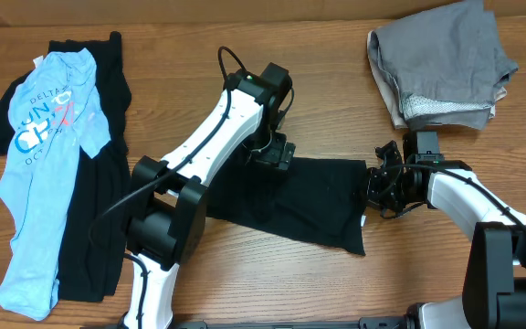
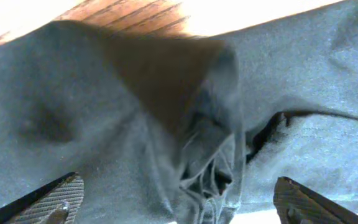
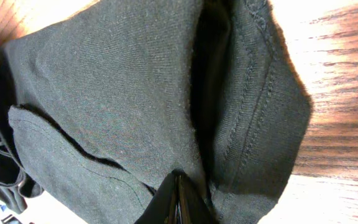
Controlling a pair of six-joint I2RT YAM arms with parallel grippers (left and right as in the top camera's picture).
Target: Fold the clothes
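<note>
Black cotton lies at the middle of the desk (image 1: 272,283): the black T-shirt (image 1: 309,206), drawn into a long folded band that runs from about nine o'clock to four o'clock across the centre. The left jaws stand over the middle of its length, where the white left arm (image 1: 217,137) reaches in from six o'clock. In the left wrist view we see the left fingers (image 2: 55,199) set wide apart at the lower corners. Rumpled cloth lies in the gap between them, and neither finger grips it. The right jaws sit at the band's three o'clock edge, at the end of the right arm (image 1: 464,196). In the right wrist view the right fingers (image 3: 178,202) are pressed together over a stitched hem. We cannot tell whether a layer of cloth is caught between them.

At nine o'clock on the desk the light blue printed T-shirt (image 1: 39,201) lies spread lengthwise, partly on top of another black piece (image 1: 99,219). At one o'clock, well apart from the jaws, we see grey garments (image 1: 441,55) in a loose stack, with a pale speckled lining (image 1: 441,110) showing at the near edge. The desk is brown wood with a long grain, and it looks bright in both wrist views.
</note>
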